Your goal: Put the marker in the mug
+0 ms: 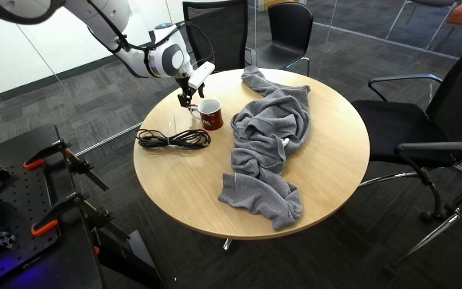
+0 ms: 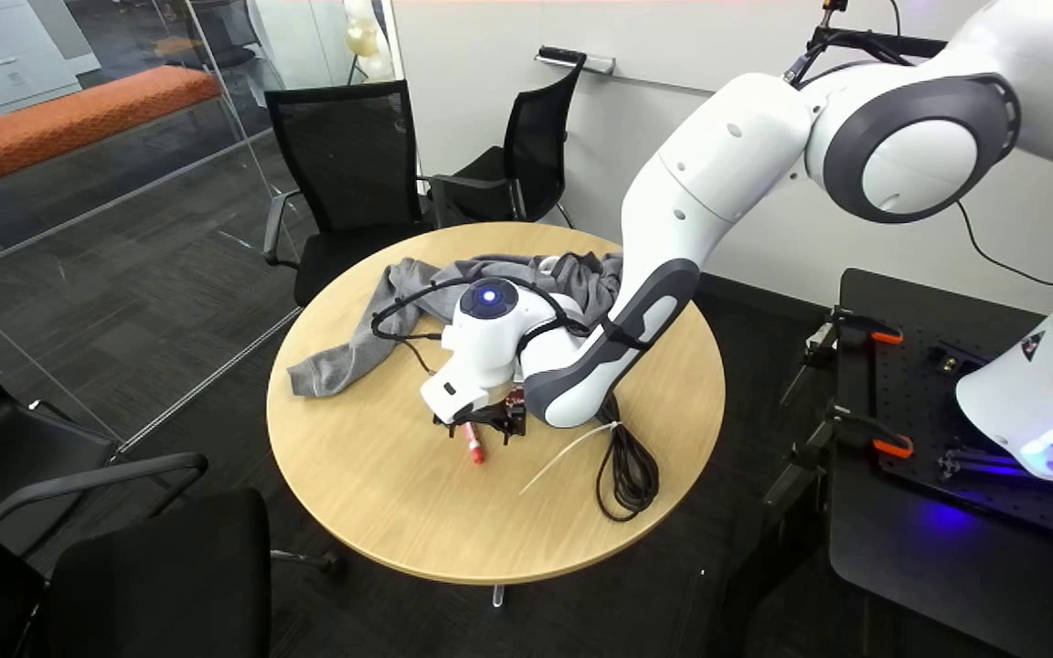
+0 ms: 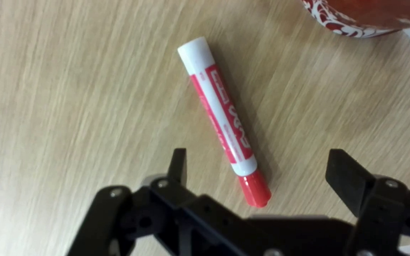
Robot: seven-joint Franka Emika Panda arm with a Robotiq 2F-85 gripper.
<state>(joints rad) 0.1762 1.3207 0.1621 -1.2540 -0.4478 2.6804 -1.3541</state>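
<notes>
Gripper (image 3: pixel 256 164) stands spread; marker (image 3: pixel 223 121) lies flat, long axis diagonal in wrist view, red cap (image 3: pixel 255 189) pointing lower right.

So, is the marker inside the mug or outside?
Outside: in the wrist view, the marker lies on the table, apart from the mug.

Both ext views: above table (image 1: pixel 175 180), roughly opp sides, angled down, far enough back to frame it whole; shared: table, arm (image 2: pixel 700 174), cloth (image 1: pixel 271 124). Wrist view: close over table, near straight down, covers marker (image 3: pixel 224 121) + pt of mug (image 3: pixel 368 16).
</notes>
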